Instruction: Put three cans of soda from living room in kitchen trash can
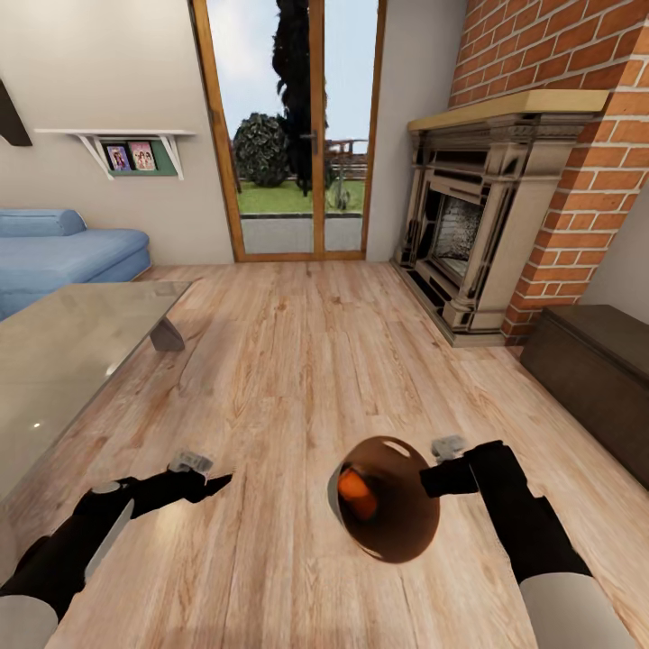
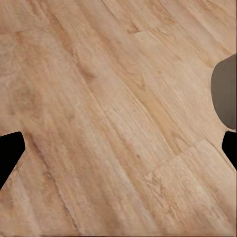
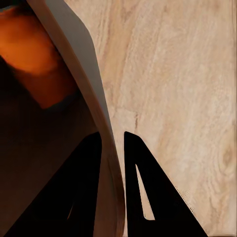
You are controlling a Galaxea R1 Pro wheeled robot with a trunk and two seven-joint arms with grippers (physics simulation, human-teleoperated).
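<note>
Arms come first, black and low in the head view. The right gripper [image 1: 431,479] sits at about 5 o'clock and pinches the wall of the trash can [image 1: 397,518]. In the right wrist view its two black fingers [image 3: 143,197] sit close together with the thin brown wall [image 3: 86,89] of the bin squeezed between them, one finger inside and one outside. The bin is held above the wood floor [image 1: 297,379] and is tipped so its brown inside faces the camera. An oval slot shows near its rim. One orange soda can [image 1: 356,496] lies inside the bin, against its 9 o'clock side. The wrist view shows the same orange can [image 3: 34,54] deep in the dark inside.

The left gripper [image 1: 219,484] is at about 7 o'clock, pointing toward the bin but apart from it. It holds nothing. In the left wrist view its black fingertips [image 2: 10,153] sit far apart at the two edges, with bare floor [image 2: 113,123] between them.

Farther out, at 9 o'clock, is a glass table [image 1: 63,361]. Behind it at 10 o'clock is a blue sofa [image 1: 63,257]. At 2 o'clock stands a brick fireplace [image 1: 487,225], with a dark cabinet [image 1: 595,370] at 3 o'clock. At 12 o'clock, farthest away, a glass door [image 1: 288,135] shows a garden.
</note>
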